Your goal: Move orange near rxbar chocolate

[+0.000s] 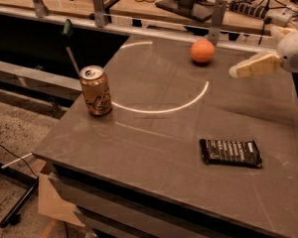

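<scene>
The orange (202, 50) rests on the far part of the dark grey table (154, 133). The rxbar chocolate (230, 152), a flat black wrapped bar, lies near the table's front right. My gripper (238, 70) reaches in from the right edge, its tan fingers pointing left. It hovers above the table a little right of and in front of the orange, and well behind the bar. It holds nothing.
A tan-gold soda can (95, 90) stands upright at the table's left side. A metal rail (154, 29) with posts runs along the far edge. Beyond it is a bench with cables and bottles. The floor drops away at left.
</scene>
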Available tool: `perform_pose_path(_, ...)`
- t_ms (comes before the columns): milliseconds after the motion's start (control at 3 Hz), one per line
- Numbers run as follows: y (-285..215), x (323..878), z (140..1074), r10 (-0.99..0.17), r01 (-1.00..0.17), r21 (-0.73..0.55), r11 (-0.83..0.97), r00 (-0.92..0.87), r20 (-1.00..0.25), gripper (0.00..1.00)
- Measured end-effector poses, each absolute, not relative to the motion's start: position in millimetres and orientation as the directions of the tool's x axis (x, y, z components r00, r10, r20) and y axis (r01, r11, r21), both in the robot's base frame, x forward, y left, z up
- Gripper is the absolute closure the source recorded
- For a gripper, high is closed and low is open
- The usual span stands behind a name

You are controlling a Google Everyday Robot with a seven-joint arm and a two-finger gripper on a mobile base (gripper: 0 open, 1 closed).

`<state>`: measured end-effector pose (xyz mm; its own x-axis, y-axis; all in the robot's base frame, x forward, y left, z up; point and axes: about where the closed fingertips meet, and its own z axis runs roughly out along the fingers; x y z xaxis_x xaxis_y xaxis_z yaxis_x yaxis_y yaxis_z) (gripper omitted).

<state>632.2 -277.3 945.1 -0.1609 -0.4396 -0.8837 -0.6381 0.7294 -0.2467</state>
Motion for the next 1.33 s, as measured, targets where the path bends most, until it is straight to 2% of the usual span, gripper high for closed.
perform_pose_path(667,-250,697,898,-0.332,-0.631,-0.127,0.765,-0.217,-0.918,0.00)
perform_pose_path(1333,-223,750,875,-0.325,-0.682,-0.126,0.720,-0.171,-0.930,0.00)
